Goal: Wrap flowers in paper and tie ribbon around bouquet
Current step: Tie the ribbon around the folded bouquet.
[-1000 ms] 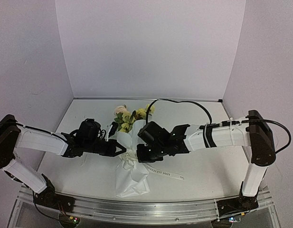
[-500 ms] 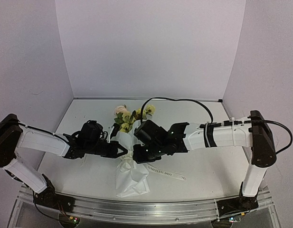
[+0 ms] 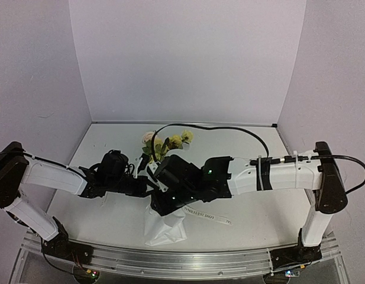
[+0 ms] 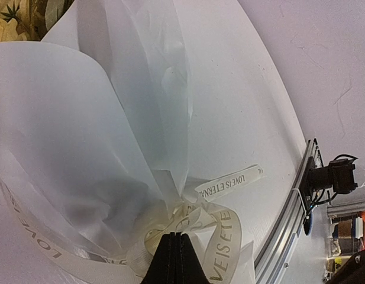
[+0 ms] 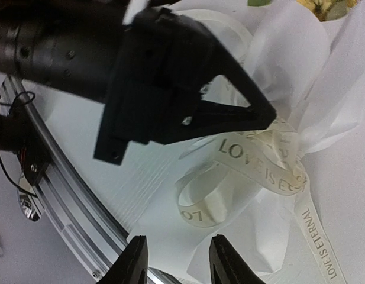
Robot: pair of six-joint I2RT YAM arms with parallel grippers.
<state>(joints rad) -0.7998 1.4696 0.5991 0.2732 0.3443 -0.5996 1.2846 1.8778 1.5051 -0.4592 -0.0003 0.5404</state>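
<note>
Left wrist view: the left gripper [image 4: 175, 251], jaws pressed together, pinches the cream printed ribbon [image 4: 228, 228] at its knot, where it cinches the creased white paper cone [image 4: 81, 130] directly ahead. Yellow flowers [image 4: 10, 18] peek out beyond. The right gripper [image 5: 181, 263] is spread, empty, near the ribbon's loop.

The ribbon [image 5: 315, 232] carries the printed words "LOVE IS ETERNAL".

White table [image 3: 256, 208] under 1 paper-wrapped bouquet [image 3: 164, 228] and its trailing ribbon [image 3: 209, 217]
</note>
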